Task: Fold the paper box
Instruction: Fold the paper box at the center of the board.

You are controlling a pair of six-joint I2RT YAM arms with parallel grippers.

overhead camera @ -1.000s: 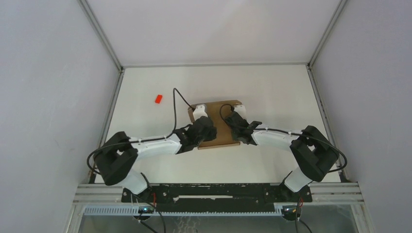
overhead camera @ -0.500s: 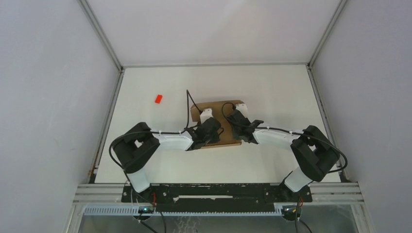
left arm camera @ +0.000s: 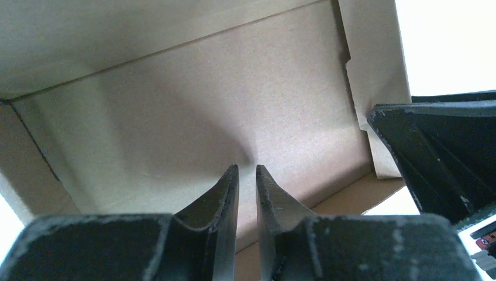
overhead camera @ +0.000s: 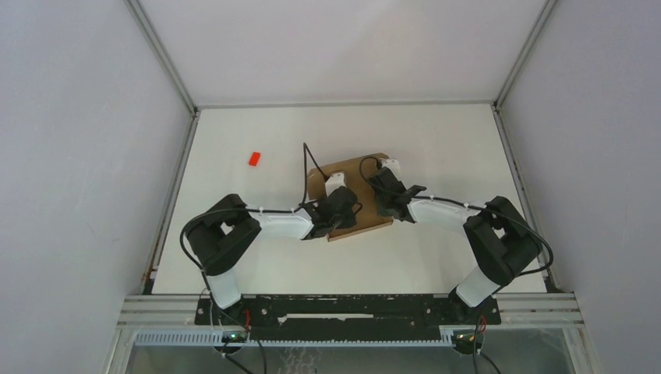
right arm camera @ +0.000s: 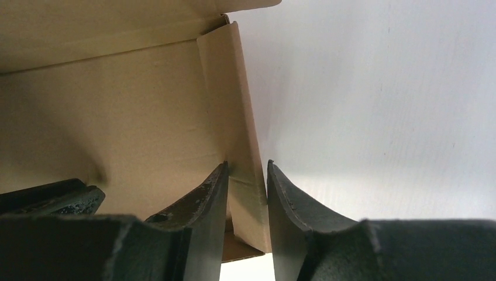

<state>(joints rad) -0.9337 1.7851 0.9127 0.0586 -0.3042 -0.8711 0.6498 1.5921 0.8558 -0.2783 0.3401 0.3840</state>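
The paper box (overhead camera: pixel 352 173) is brown cardboard, lying partly folded at the table's middle with both grippers in it. My left gripper (overhead camera: pixel 333 181) (left arm camera: pixel 247 167) points at the box's floor. Its jaws stand a narrow slit apart with nothing between them. My right gripper (overhead camera: pixel 387 169) (right arm camera: pixel 247 164) straddles an upright side flap (right arm camera: pixel 231 99) at the box's right end. That flap sits between the fingers but is not yet gripped. A finger of the right gripper (left arm camera: pixel 433 152) shows at the right of the left wrist view.
A small red block (overhead camera: pixel 254 158) lies on the white table (overhead camera: pixel 436 140) to the left of the box. Grey walls and metal rails (overhead camera: pixel 171 202) close in the table on both sides and at the back.
The left arm has drawn in and its gripper has moved right, deeper into the box, with its jaws narrowing. The box has turned slightly and shifted right. The right jaws have widened a little.
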